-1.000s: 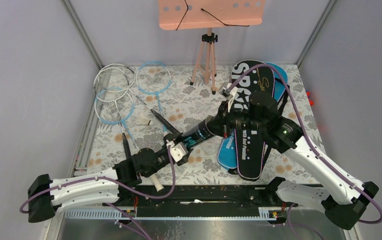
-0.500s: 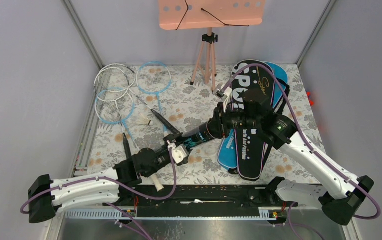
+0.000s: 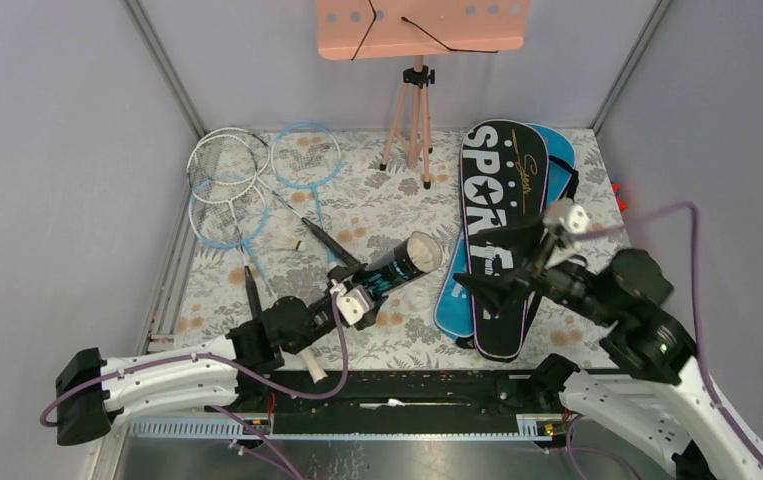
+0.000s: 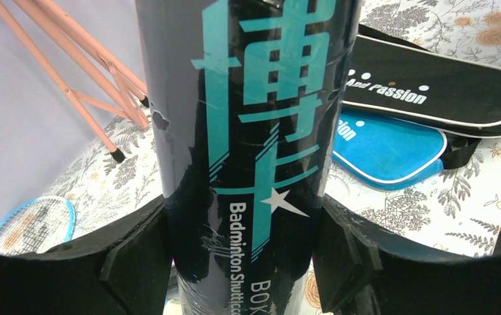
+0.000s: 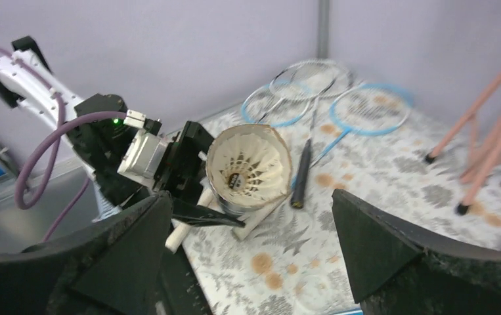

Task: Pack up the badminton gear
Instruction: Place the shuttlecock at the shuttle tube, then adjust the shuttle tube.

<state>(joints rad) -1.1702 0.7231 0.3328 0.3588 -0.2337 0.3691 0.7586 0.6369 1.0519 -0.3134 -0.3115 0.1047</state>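
Where the floral-print table (image 3: 377, 215) meets pale grey walls (image 3: 57, 150), four rackets (image 3: 247, 180) lie at far left, with a loose shuttlecock (image 3: 292, 240) beside their shafts. Left gripper (image 3: 349, 297) clenched round the black tube (image 3: 402, 265), which is held above mid-table with feathers showing in its open mouth. Pink board (image 3: 422, 25) on a tripod at back centre. Right gripper (image 3: 482, 265) spread wide, empty, over the black SPORT bag (image 3: 492, 170), which overlaps the blue bag (image 3: 452, 305).
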